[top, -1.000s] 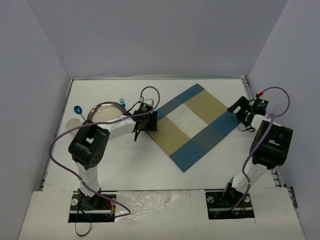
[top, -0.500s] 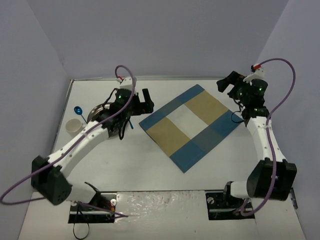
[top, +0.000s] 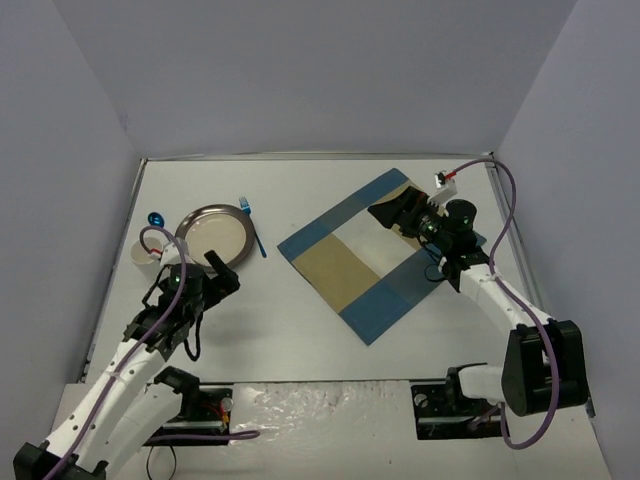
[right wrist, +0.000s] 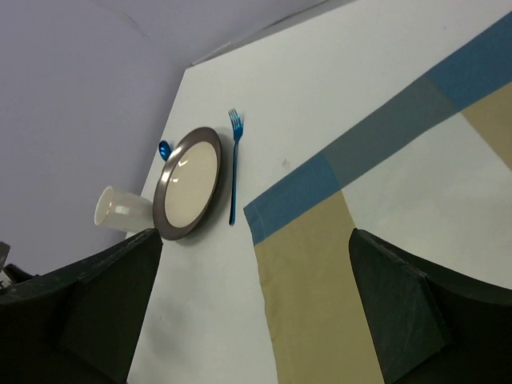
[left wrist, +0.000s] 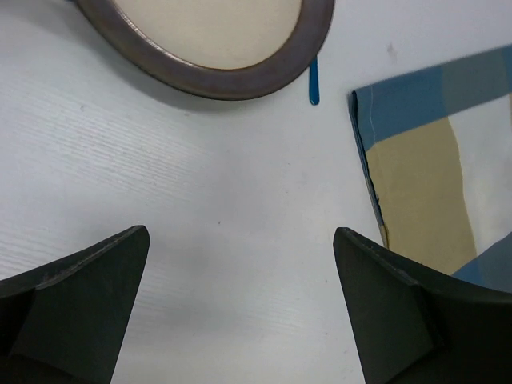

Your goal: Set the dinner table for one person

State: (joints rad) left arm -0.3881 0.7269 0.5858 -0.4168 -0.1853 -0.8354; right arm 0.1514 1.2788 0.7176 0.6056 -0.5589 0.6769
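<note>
The white dinner table (top: 280,330) carries a blue-and-tan checked placemat (top: 345,262), lying diagonally at centre right. A brown-rimmed cream plate (top: 212,232) lies at the left, with a blue fork (top: 250,225) to its right, a blue spoon (top: 155,218) to its left and a white cup (top: 147,252) standing upright. My left gripper (top: 222,272) is open and empty over bare table just in front of the plate (left wrist: 208,32). My right gripper (top: 393,212) is open and empty above the placemat's far right part (right wrist: 360,264).
Lavender-grey walls enclose the table on three sides. The right wrist view shows the plate (right wrist: 190,180), fork (right wrist: 234,164), cup (right wrist: 120,210) and spoon (right wrist: 164,149) far to the left. The left wrist view shows the fork's handle end (left wrist: 314,80) and the placemat's corner (left wrist: 424,176).
My left arm has drawn back from the right side of the plate to the near left. My right arm has swung from the far right edge in over the placemat.
</note>
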